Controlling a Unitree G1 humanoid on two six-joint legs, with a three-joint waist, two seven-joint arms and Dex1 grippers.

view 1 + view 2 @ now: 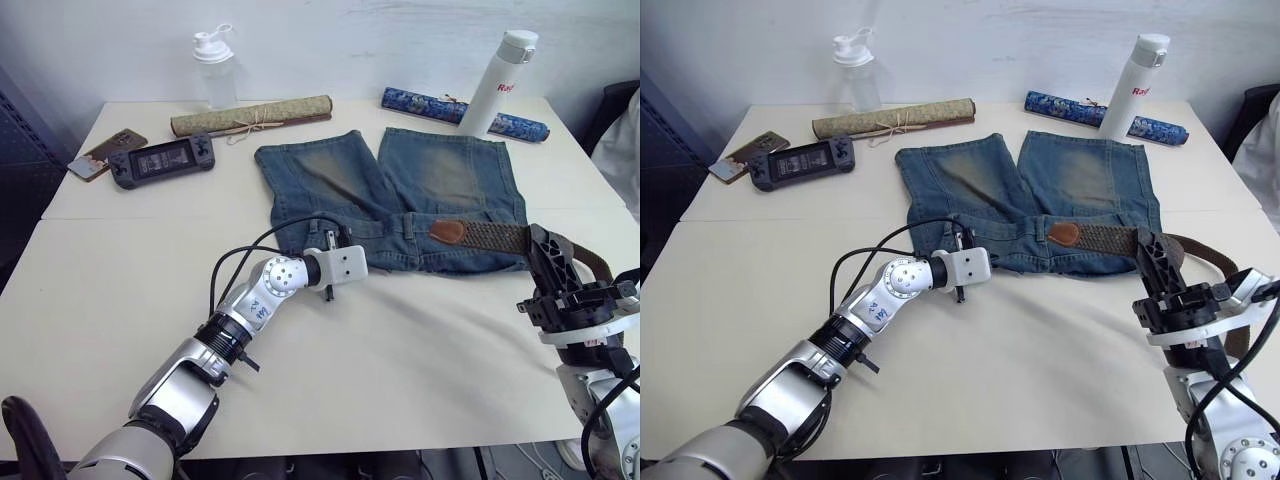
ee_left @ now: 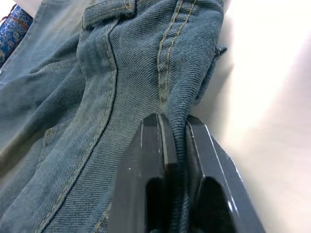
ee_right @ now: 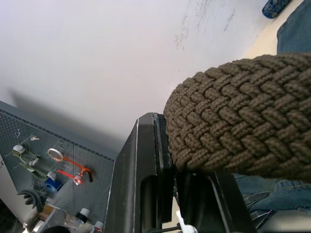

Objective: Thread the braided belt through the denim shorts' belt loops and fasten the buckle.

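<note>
Nearest, the olive-brown braided belt (image 1: 1110, 240) is pinched by the right tool (image 1: 1152, 262); its length runs left along the waistband toward the left tool (image 1: 962, 243), which is clamped on the faded blue denim shorts (image 1: 1080, 175).

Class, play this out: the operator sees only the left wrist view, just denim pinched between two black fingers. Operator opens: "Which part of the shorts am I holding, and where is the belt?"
Observer: The left gripper is shut on the waistband edge of the denim shorts, at their left end.
Operator: And the belt?
Observer: The braided belt lies along the waistband's right half, its brown leather tip near the middle.
Operator: Is anything holding it?
Observer: Yes, the right gripper is clamped on the woven strap off the shorts' right side.
</note>
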